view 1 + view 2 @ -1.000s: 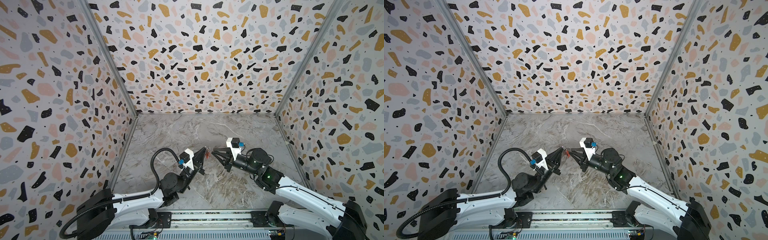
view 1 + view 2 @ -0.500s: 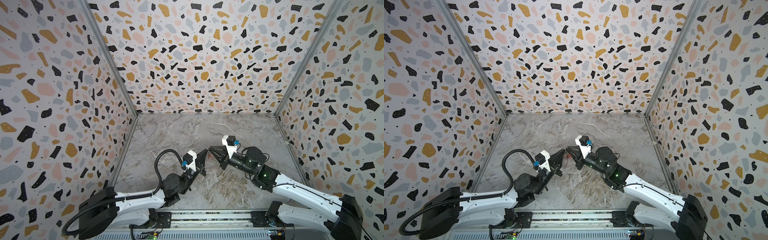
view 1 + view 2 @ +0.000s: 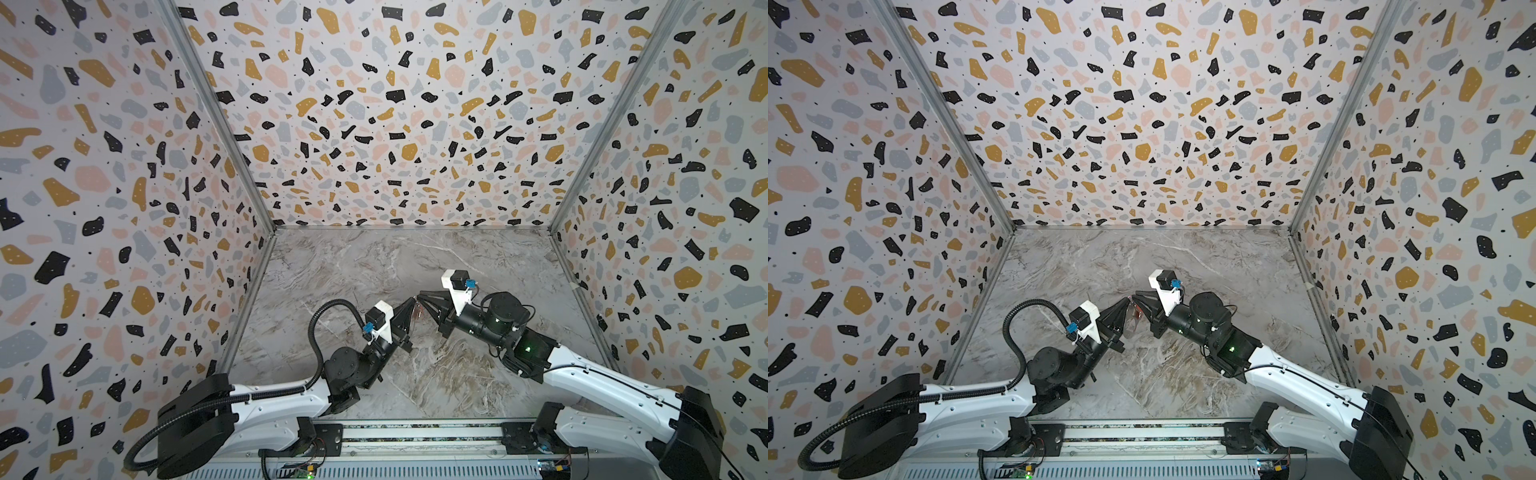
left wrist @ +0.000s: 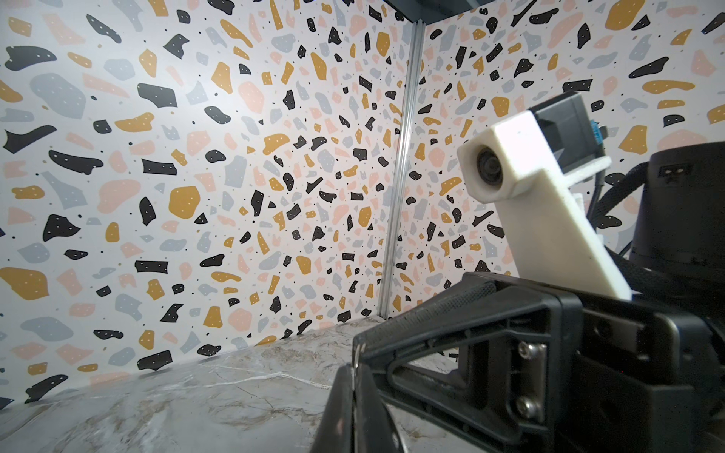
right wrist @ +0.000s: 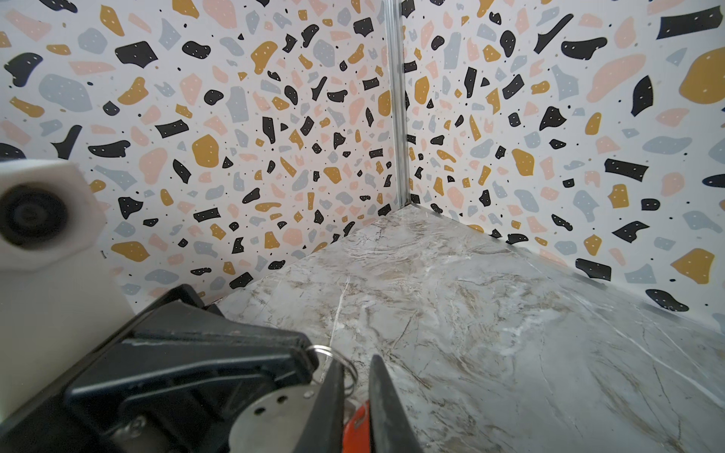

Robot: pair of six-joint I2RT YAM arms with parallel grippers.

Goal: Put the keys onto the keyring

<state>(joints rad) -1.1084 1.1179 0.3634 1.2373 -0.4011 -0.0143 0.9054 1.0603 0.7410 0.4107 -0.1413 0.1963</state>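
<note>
Where the two arms rise from the rail at the front edge, they lean inward, and their tips meet in the air above the middle of the marble table. A green light glows on the right arm; any print on the arms is too small to read.

The left gripper is fully closed. In the right wrist view the keyring, a thin wire ring, sticks out from that grip. In the left wrist view only a thin metal edge shows between its fingers.

The right gripper is narrowed to a slit but still open, with a red-orange piece seen past its fingers, just beside the keyring. The small wire ring is held at the left gripper's tip. Whether a key is threaded onto the keyring cannot be told.

Behind them the table runs bare to the speckled walls, patterned in black, ochre, pink and grey and joined by metal corner strips.
</note>
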